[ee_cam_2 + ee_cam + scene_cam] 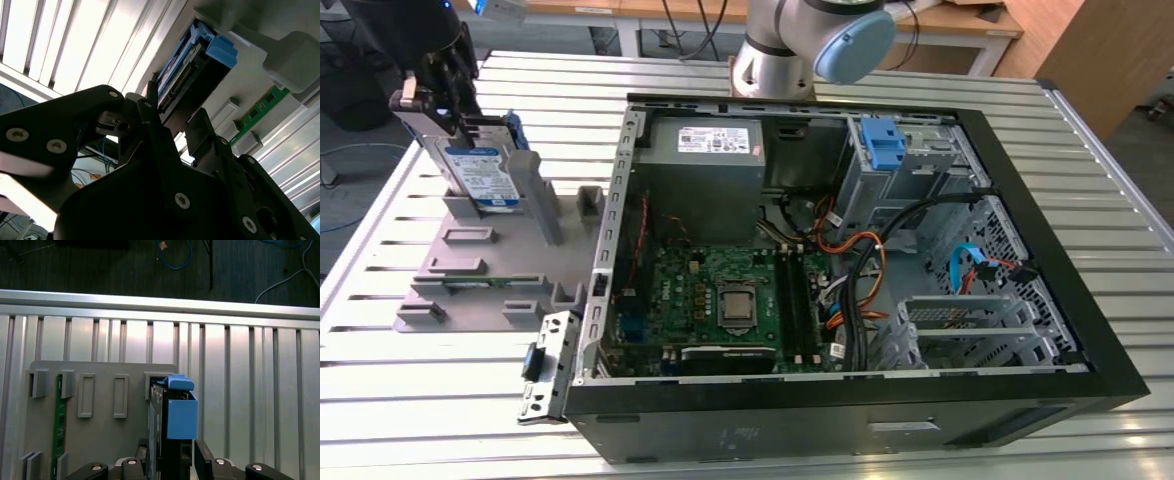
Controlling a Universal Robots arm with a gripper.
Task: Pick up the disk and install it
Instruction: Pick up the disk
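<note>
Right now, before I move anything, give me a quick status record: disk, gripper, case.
disk: upright in the grey holder, outside the case
gripper: at the disk's top edge
case: open, to the exterior view's right of the holder
bracket: blue, inside the case
install: not yet done

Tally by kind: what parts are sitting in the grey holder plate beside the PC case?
disk in blue caddy: 1
green circuit board strip: 1
Total: 2
</note>
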